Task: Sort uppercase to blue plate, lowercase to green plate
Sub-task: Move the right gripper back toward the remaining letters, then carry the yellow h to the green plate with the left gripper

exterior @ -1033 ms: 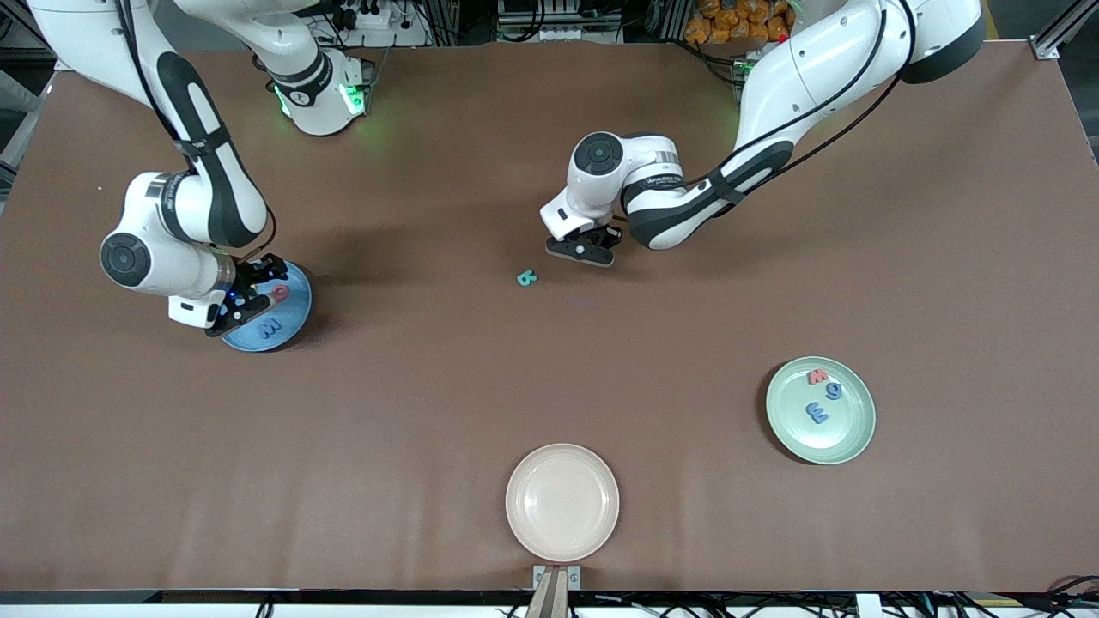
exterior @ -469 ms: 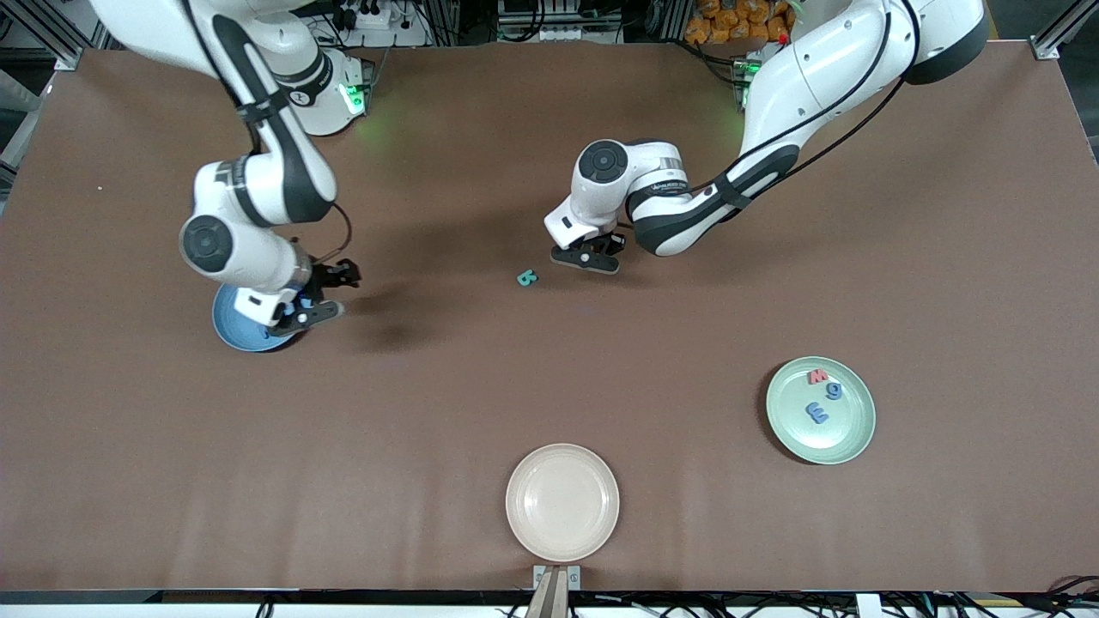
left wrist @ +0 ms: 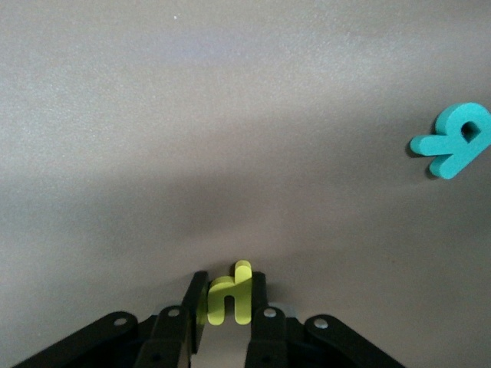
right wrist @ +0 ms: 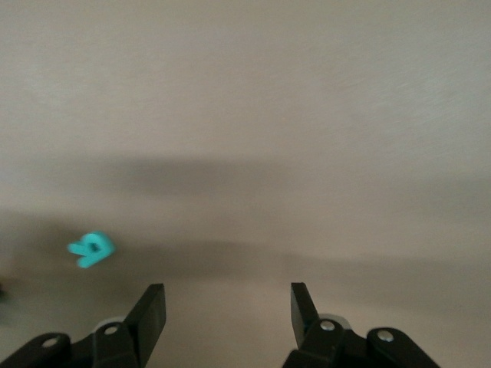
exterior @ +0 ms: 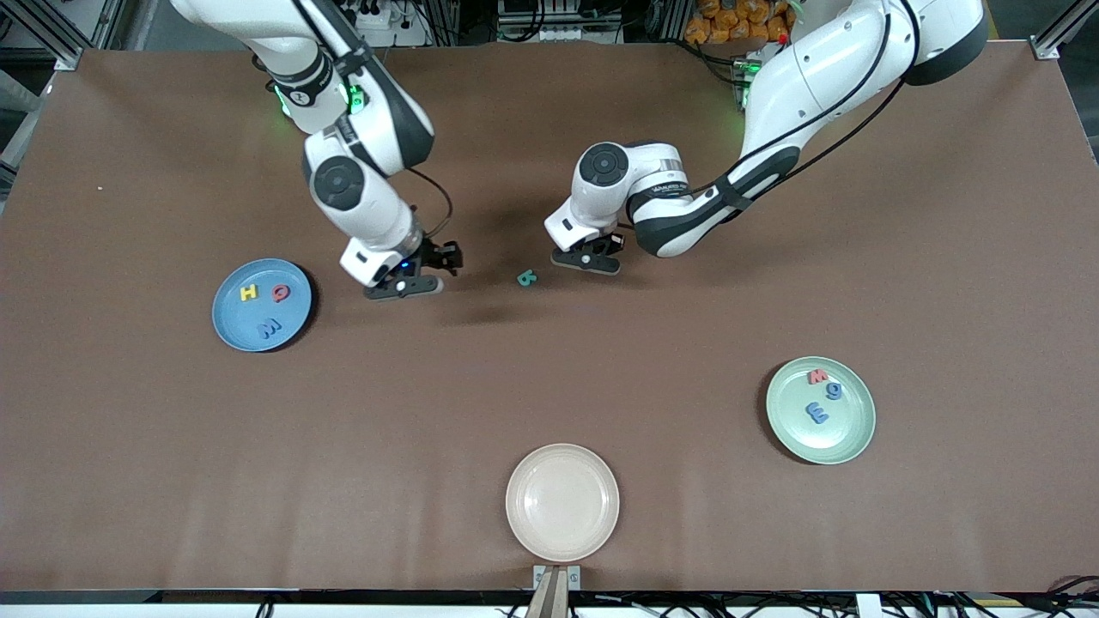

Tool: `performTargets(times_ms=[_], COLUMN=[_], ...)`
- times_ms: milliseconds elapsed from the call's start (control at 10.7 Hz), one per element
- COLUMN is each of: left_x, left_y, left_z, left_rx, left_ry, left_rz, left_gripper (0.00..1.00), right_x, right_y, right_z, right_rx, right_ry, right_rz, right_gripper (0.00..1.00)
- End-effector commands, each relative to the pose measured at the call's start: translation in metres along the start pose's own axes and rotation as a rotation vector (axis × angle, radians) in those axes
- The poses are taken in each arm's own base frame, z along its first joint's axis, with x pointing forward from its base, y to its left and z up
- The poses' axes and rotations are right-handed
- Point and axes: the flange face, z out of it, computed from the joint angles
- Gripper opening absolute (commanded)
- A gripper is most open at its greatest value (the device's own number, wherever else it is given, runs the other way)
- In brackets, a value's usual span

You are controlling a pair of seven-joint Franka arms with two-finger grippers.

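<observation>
Between my two tools lay the teal R [exterior: 526, 277]; my left tool [left wrist: 228, 307] pinched a yellow h [left wrist: 230, 295], my right tool [exterior: 416, 276] hung wide, empty.

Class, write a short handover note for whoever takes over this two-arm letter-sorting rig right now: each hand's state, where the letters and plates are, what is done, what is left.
Left hand: shut on a small yellow foam lowercase h, low over the table's middle.
Right hand: open, empty, above bare table beside the teal foam R, which lies loose.
Round sky-blue plate: yellow H, red Q, blue W.
Round pale green plate: red w, two blue lowercase letters.
Round beige plate: unused.
Left: yellow h to green plate, teal R to blue plate.
</observation>
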Motion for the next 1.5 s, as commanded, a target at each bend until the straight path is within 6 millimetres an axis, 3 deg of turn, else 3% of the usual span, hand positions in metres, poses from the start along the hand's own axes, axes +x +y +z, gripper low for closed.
performTargets(times_ms=[0,188,282,469,657,845,1221,1408], left_x=[0.011,0.034,0.050,0.091,0.144,0.185,0.220,0.237], left_y=[-0.007,-0.027,-0.047,-0.097,-0.158,-0.234,-0.385,-0.434], left_z=[-0.018,-0.057,-0.080,-0.122,-0.151,-0.160,-0.148,-0.134], left_rx=[-0.003,-0.010,-0.016,-0.030,-0.049,0.000,0.105,0.099], left_ry=[0.024,0.049,0.075,0.141,0.194,0.207,0.196,0.195], left_rz=[-0.041,-0.118,-0.177,-0.290,-0.357,-0.396,-0.300,-0.298], left_gripper=[0.01,0.00,0.00,0.00,0.00,0.00,0.00,0.00], right_x=[-0.003,-0.006,-0.006,-0.008,-0.008,-0.016,-0.021,-0.021], right_y=[-0.031,-0.068,-0.086,-0.114,-0.127,-0.141,-0.140,-0.139], right_z=[0.036,0.050,0.058,0.068,0.077,0.091,0.108,0.110], right_rx=[0.005,-0.021,-0.033,-0.041,-0.035,-0.036,-0.069,-0.076], right_ry=[0.031,0.061,0.079,0.094,0.089,0.079,0.091,0.096], right_rz=[0.047,0.074,0.095,0.109,0.106,0.118,0.068,0.056], right_gripper=[0.74,0.73,0.73,0.73,0.72,0.73,0.72,0.65])
